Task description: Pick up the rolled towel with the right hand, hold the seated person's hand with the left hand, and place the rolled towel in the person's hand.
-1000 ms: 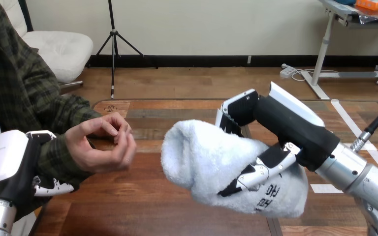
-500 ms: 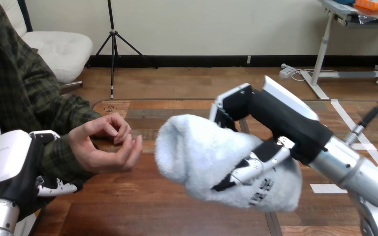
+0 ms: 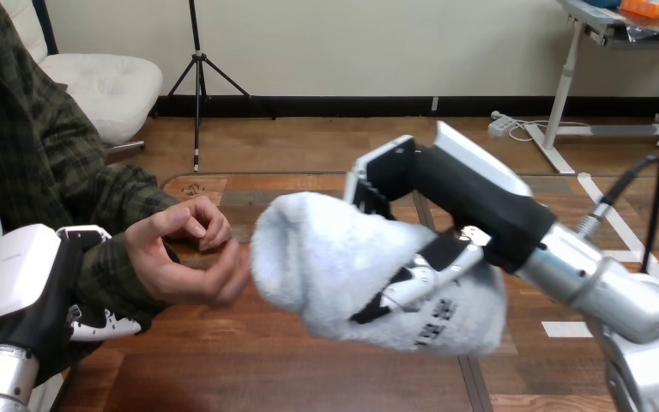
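Note:
My right hand [image 3: 446, 206] is shut on the rolled white towel [image 3: 343, 257], holding it above the wooden table [image 3: 266, 369]. The towel's left end touches or nearly touches the fingertips of the person's hand [image 3: 184, 262], which is raised at the view's left with its fingers loosely curled and the palm facing the towel. My left hand [image 3: 43, 292] sits at the person's forearm, just behind the wrist, with its thumb curled under the sleeve and the fingers hidden behind the arm.
The table's far edge [image 3: 223, 178] runs behind the hands. My right forearm [image 3: 601, 287] crosses the table from the lower right.
My right hand has carried the towel leftward until its end reaches the person's fingers. The person's fingers have opened somewhat. My left hand has barely shifted.

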Controlling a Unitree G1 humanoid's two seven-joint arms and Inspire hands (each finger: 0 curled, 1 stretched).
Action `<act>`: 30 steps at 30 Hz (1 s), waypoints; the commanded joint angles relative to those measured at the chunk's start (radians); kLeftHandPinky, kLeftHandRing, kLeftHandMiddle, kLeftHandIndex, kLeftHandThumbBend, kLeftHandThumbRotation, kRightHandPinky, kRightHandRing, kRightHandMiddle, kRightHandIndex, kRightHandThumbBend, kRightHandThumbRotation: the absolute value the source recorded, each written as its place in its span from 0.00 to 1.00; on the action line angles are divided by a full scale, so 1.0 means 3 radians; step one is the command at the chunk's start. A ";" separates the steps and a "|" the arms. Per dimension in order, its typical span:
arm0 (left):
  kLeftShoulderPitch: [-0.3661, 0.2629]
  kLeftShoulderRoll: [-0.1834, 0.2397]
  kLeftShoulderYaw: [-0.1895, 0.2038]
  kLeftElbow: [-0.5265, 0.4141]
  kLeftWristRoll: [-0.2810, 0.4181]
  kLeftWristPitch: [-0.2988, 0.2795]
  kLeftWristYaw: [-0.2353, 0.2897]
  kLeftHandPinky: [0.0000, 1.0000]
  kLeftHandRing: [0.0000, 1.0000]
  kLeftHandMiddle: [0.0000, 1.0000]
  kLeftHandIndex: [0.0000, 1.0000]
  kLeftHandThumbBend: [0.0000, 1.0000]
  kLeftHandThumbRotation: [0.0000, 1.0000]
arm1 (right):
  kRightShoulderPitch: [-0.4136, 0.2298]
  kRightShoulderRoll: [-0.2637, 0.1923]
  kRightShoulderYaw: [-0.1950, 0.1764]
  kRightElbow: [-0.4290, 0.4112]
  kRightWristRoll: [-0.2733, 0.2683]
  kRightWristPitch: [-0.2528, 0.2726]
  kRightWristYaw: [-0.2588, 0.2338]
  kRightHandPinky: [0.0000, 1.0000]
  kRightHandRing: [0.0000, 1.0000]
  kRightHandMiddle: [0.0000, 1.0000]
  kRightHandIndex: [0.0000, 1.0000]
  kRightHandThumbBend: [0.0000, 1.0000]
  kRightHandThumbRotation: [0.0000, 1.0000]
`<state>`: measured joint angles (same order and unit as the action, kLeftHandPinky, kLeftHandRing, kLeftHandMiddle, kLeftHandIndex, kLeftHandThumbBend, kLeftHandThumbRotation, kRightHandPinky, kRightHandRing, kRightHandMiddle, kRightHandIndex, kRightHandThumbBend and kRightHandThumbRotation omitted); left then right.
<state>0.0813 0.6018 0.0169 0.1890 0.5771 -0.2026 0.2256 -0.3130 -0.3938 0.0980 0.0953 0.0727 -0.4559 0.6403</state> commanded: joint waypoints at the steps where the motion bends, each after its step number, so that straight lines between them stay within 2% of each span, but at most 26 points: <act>1: -0.0069 -0.0096 -0.0032 -0.0220 -0.0054 -0.0034 -0.0041 0.37 0.44 0.49 0.49 0.92 0.00 | -0.0367 0.0103 0.0023 0.0105 -0.0060 -0.0093 -0.0081 0.11 0.16 0.23 0.28 0.75 0.00; 7: -0.0064 -0.0118 -0.0042 -0.0274 -0.0031 -0.0033 -0.0041 0.38 0.44 0.49 0.49 0.92 0.00 | -0.0497 0.0171 0.0102 0.0262 -0.0107 -0.0111 -0.0060 0.11 0.16 0.23 0.28 0.76 0.00; 11: -0.0062 -0.0136 -0.0039 -0.0290 -0.0041 -0.0008 -0.0071 0.38 0.44 0.50 0.49 0.92 0.00 | -0.0552 0.0209 0.0137 0.0313 -0.0086 -0.0041 -0.0019 0.11 0.16 0.23 0.28 0.76 0.00; 18: -0.0058 -0.0149 -0.0053 -0.0321 0.0008 -0.0020 -0.0049 0.38 0.44 0.50 0.49 0.91 0.00 | -0.0713 0.0283 0.0232 0.0484 -0.0261 -0.0076 -0.0072 0.12 0.17 0.24 0.28 0.77 0.00; 22: -0.0040 -0.0175 -0.0052 -0.0399 0.0016 0.0037 -0.0082 0.38 0.44 0.49 0.49 0.91 0.00 | -0.0804 0.0342 0.0264 0.0610 -0.0297 -0.0058 -0.0061 0.12 0.17 0.24 0.28 0.77 0.00; 25: -0.0059 -0.0165 -0.0062 -0.0340 0.0014 -0.0044 -0.0054 0.39 0.45 0.50 0.49 0.92 0.00 | -0.0876 0.0385 0.0286 0.0711 -0.0309 -0.0026 -0.0049 0.12 0.17 0.24 0.28 0.77 0.00; 30: -0.0029 -0.0188 -0.0069 -0.0452 0.0032 0.0025 -0.0112 0.39 0.45 0.50 0.49 0.91 0.00 | -0.1014 0.0444 0.0312 0.0926 -0.0366 -0.0091 -0.0080 0.12 0.17 0.23 0.27 0.77 0.00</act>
<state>0.0952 0.5646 0.0165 0.1209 0.5799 -0.1909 0.2009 -0.4894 -0.2907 0.1984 0.3185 -0.0384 -0.4656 0.6405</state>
